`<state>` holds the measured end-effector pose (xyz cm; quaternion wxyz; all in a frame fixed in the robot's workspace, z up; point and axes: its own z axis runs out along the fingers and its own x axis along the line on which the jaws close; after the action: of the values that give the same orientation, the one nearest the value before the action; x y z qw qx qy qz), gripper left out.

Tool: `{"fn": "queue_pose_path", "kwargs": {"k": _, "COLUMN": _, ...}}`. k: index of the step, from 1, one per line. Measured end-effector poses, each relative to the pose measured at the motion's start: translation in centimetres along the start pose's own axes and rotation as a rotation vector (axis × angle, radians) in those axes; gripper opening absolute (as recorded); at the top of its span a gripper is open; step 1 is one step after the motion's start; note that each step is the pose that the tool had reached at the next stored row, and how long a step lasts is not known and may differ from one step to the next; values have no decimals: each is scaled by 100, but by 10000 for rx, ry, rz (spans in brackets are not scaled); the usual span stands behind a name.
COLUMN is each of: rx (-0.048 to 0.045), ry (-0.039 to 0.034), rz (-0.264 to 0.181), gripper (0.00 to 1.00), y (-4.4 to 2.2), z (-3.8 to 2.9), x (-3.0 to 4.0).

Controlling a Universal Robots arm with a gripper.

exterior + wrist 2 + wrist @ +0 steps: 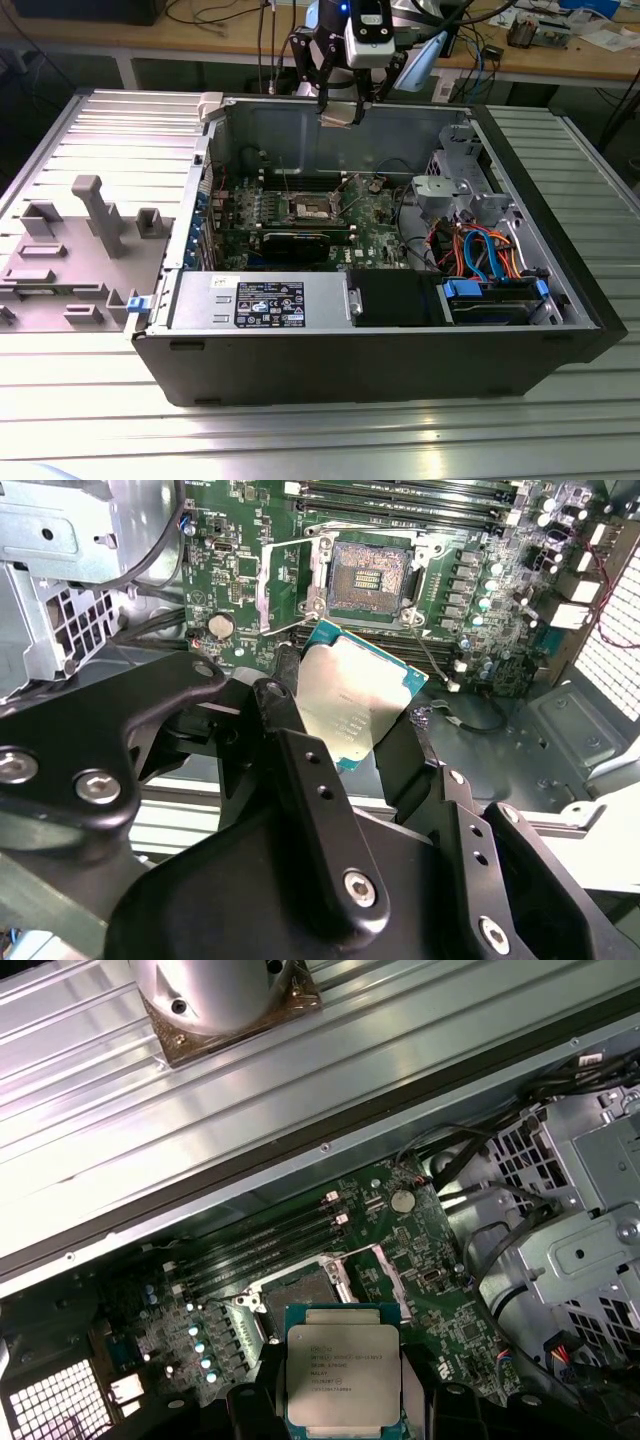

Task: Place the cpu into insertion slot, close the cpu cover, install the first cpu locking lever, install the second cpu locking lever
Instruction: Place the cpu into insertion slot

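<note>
Jaws hold cpu (343,1375) (open PC case beneath).

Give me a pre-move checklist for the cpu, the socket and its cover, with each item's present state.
1. cpu clamped in the gripper: ok, a finger on each of two opposite edges.
2. insertion slot empty: ok, its contact field is bare.
3. cpu cover off the slot: ok, it is swung open beside it.
4. cpu seated: not ok, it hangs above the motherboard, apart from the slot.
5. cpu squared to the slot: cannot tell.
</note>
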<state>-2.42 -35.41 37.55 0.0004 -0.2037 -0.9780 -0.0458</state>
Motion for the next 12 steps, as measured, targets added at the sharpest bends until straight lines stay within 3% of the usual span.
{"fn": "queue_pose_path", "kwargs": {"k": 12, "rx": -1, "ry": -48, "rz": 493, "gripper": 55, "y": 0, "z": 0, "x": 0}}
